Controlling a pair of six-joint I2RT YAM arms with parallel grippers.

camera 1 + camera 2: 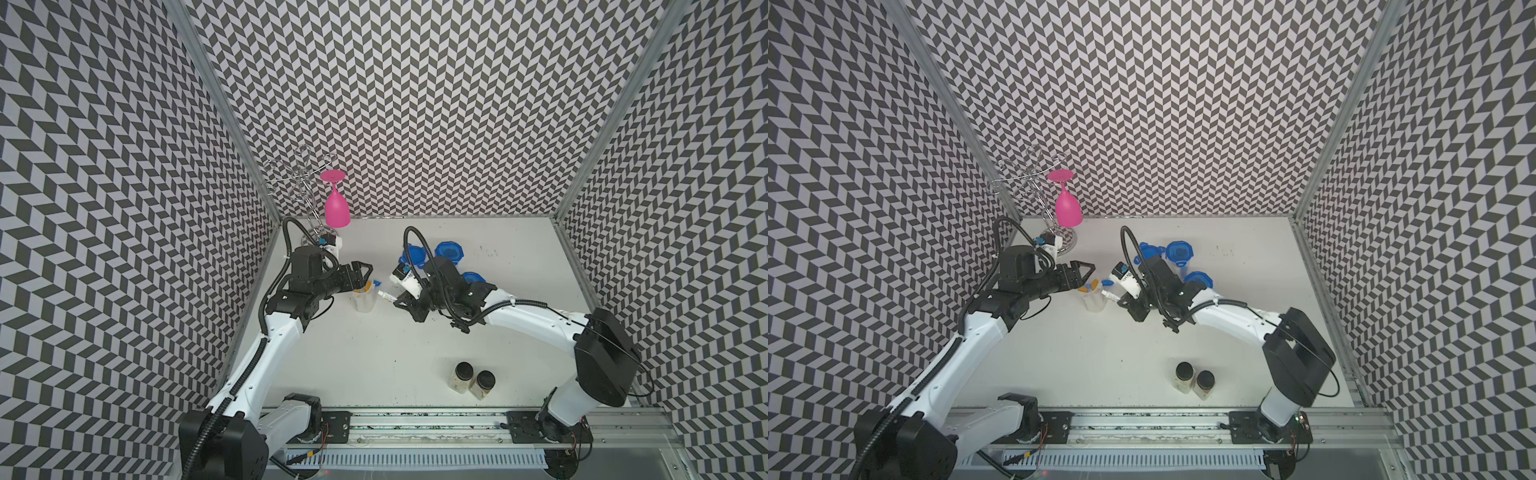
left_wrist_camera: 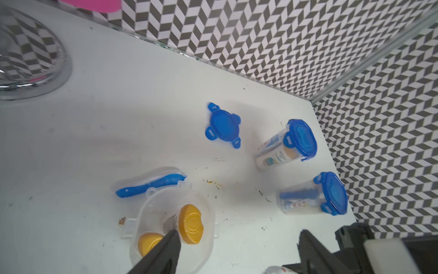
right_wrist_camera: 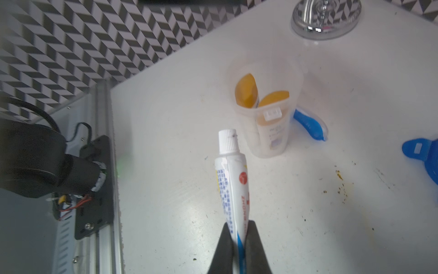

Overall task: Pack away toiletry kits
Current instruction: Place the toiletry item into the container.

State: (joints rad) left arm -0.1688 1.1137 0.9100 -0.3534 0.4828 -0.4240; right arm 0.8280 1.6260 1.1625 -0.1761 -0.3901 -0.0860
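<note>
Pinching toothpaste tube (image 3: 233,187), right jaws near tub (image 3: 272,142).

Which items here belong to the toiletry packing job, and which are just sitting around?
Job:
- open tub holding two gold-capped bottles
- toothpaste tube in the right tool
- cased toothbrush
- loose blue lid
- lidded tubs

Lying about:
- black-capped jars
- pink wine glass hanging on the chrome rack

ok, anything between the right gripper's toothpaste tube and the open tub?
Nothing. In the right wrist view only bare table shows between the toothpaste tube and the open tub.
</note>
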